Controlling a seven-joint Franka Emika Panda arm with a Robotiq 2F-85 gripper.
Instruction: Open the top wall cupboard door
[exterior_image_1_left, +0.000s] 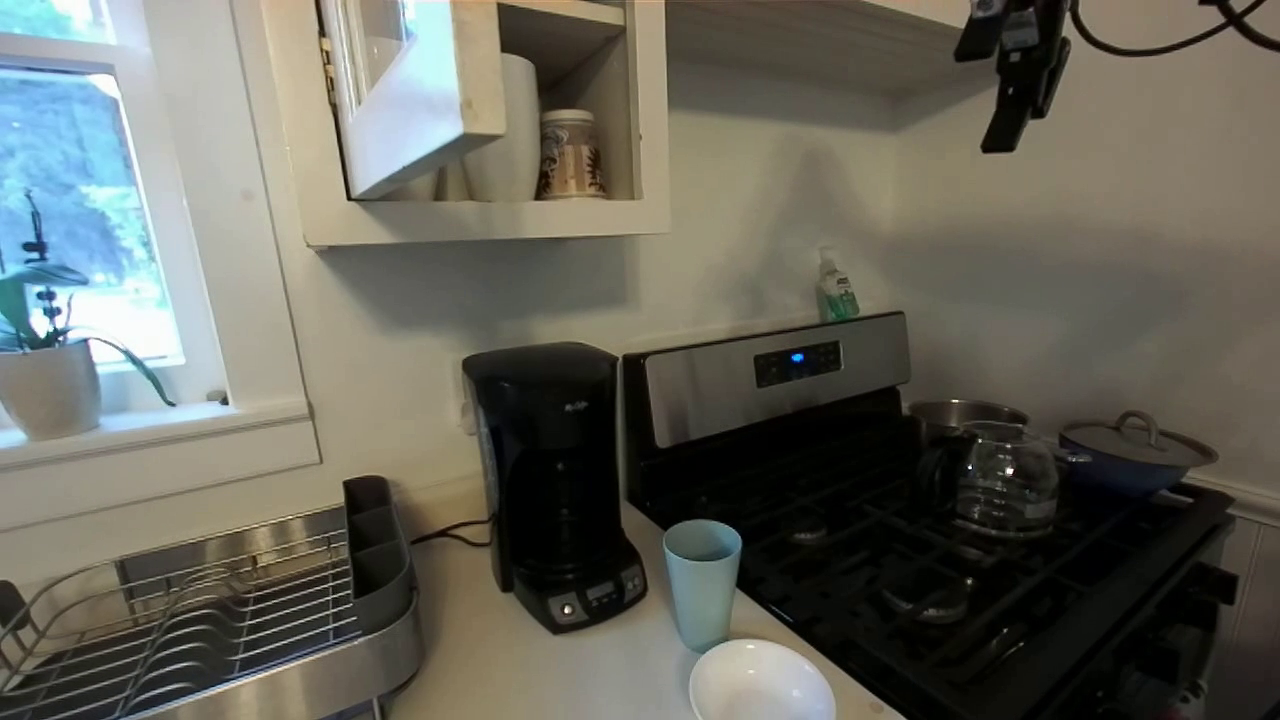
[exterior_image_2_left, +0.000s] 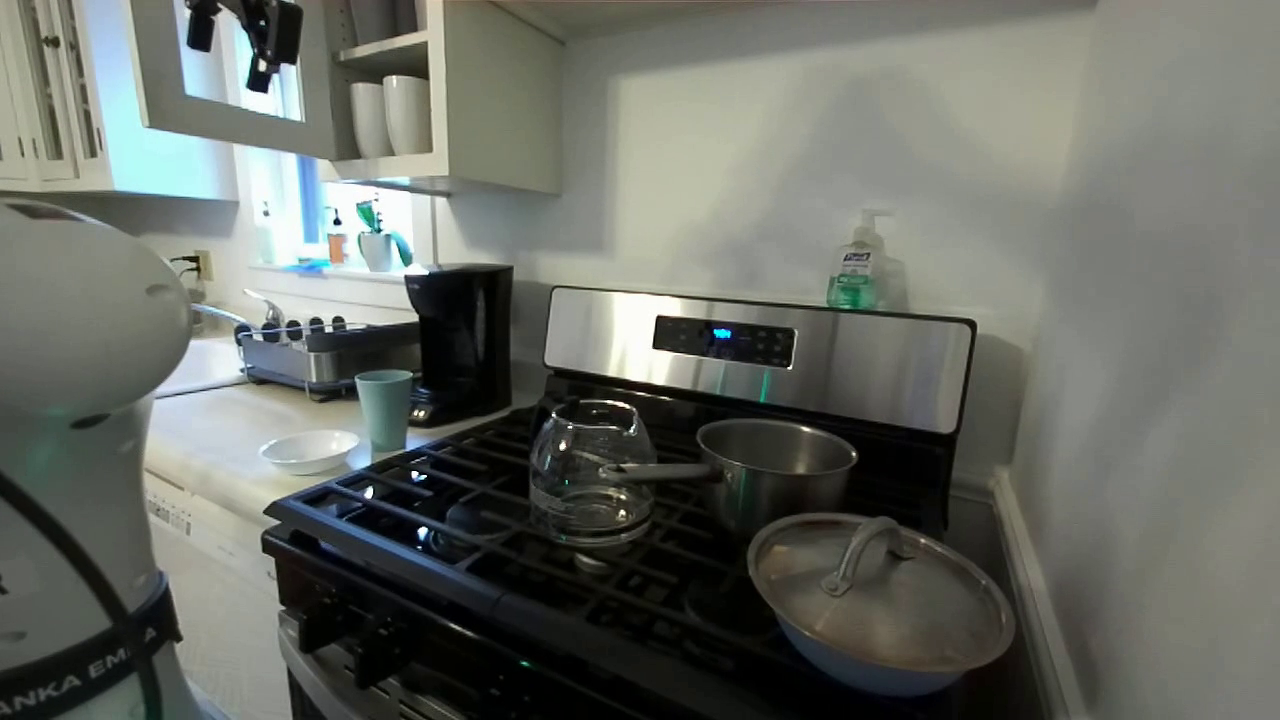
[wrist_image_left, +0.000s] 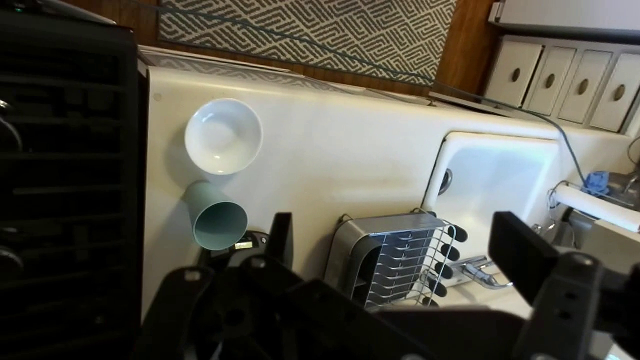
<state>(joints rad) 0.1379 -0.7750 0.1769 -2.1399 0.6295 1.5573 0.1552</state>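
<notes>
The white wall cupboard (exterior_image_1_left: 480, 222) shows in both exterior views, also here (exterior_image_2_left: 505, 105). Its white-framed door with a glass pane (exterior_image_1_left: 425, 115) stands swung open, also here (exterior_image_2_left: 235, 125). Tall white cups (exterior_image_1_left: 512, 130) and a patterned jar (exterior_image_1_left: 572, 155) show inside. My gripper (exterior_image_1_left: 1005, 85) hangs high, right of the cupboard and apart from it in that exterior view. In an exterior view it overlaps the open door's pane (exterior_image_2_left: 235, 52); I cannot tell the gap there. In the wrist view the fingers (wrist_image_left: 392, 237) are wide apart with nothing between them. The door is out of the wrist view.
Below are a black coffee maker (exterior_image_1_left: 550, 480), a teal cup (exterior_image_1_left: 702, 585), a white bowl (exterior_image_1_left: 762, 685) and a dish rack (exterior_image_1_left: 330, 660). The stove (exterior_image_2_left: 760, 345) holds a glass carafe (exterior_image_2_left: 590, 480), a saucepan (exterior_image_2_left: 780, 465) and a lidded pan (exterior_image_2_left: 880, 600). A sanitizer bottle (exterior_image_2_left: 855, 265) stands behind.
</notes>
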